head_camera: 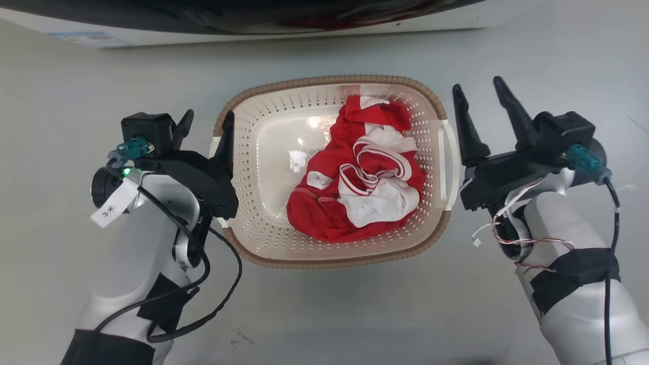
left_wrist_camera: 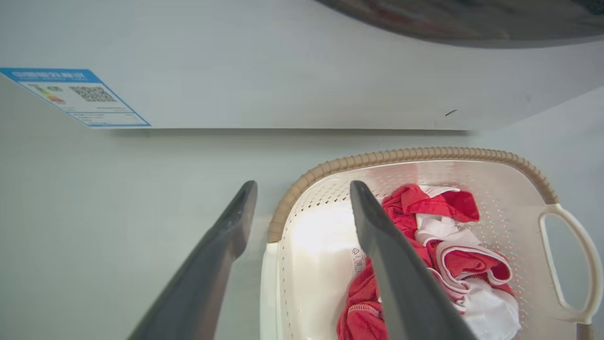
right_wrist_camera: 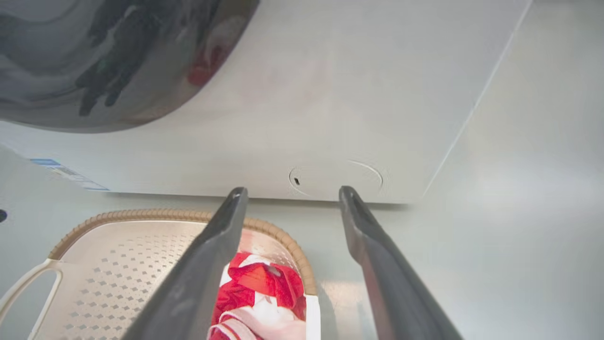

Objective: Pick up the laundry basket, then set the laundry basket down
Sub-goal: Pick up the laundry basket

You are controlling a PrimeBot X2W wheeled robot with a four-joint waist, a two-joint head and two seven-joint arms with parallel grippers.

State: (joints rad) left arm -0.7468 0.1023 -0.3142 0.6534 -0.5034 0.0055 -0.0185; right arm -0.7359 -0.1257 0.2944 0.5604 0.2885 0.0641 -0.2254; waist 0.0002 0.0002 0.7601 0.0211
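Fingers (head_camera: 226,144) of left gripper (head_camera: 209,115) and right gripper (head_camera: 478,85) are spread beside the laundry basket (head_camera: 324,80); its left handle is hidden.

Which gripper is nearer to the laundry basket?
Left. The left gripper straddles the left rim of the laundry basket; the right gripper is just outside its right handle.

I see the laundry basket (head_camera: 324,81) cream-white, dotted with small holes, its rim brown and woven-looking; the garment (head_camera: 355,187) inside is red with white striped trim; fingers (head_camera: 465,126) black; floor (head_camera: 324,314) pale grey; upper-left label (head_camera: 81,39) blue.
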